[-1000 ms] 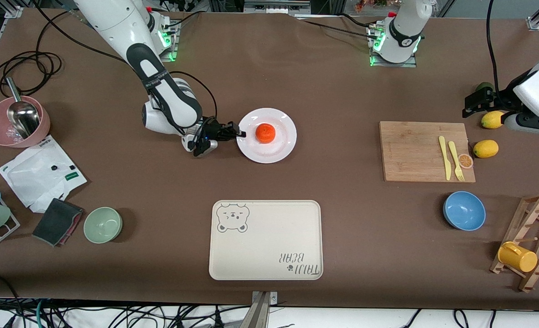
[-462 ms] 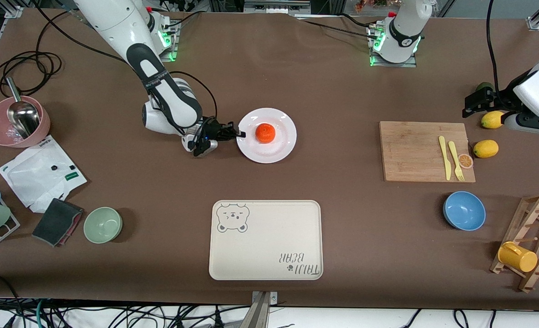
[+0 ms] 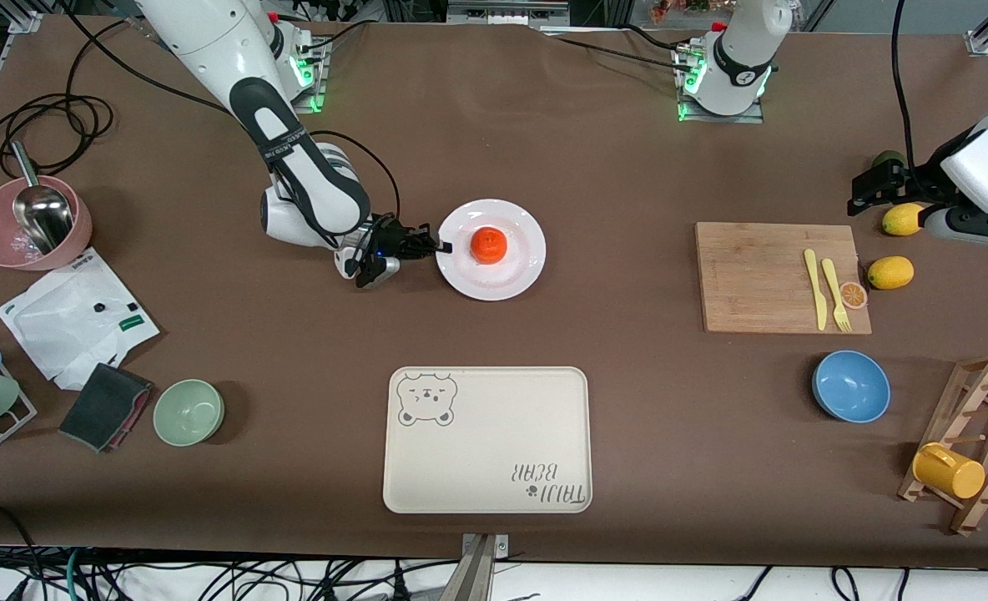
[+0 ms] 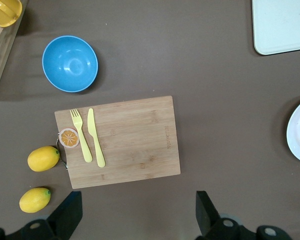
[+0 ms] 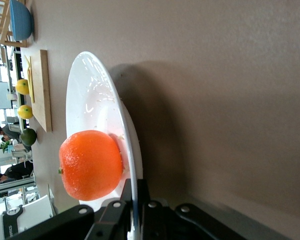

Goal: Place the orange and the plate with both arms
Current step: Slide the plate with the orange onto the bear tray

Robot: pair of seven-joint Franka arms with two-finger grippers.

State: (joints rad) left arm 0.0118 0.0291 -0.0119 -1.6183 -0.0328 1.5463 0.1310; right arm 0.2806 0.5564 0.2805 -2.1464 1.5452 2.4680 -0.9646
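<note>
The orange [image 3: 489, 244] sits near the middle of the plate [image 3: 511, 280], loose, nothing holding it. Plate lies on the table, farther from the front camera than the bear-print tray [image 3: 486, 492].

Your right gripper [image 3: 442, 247] is at the plate's rim on the right arm's end, jaws pinched on that thin edge; the right wrist view shows the rim between the fingers [image 5: 124, 200].

Your left gripper [image 4: 135, 210] waits high over the cutting board [image 4: 135, 145], jaws spread wide, holding nothing. 2 lemons [image 4: 42, 158] lie beside the board.

Risks, as I judge them: a 1-sided pinch on a glossy rim may slip or tip the plate when you lift, and the orange would roll off.

Against 1 second ago: the right jaws have closed on the rim, and plate and orange sit slightly nudged toward the left arm's end.
</note>
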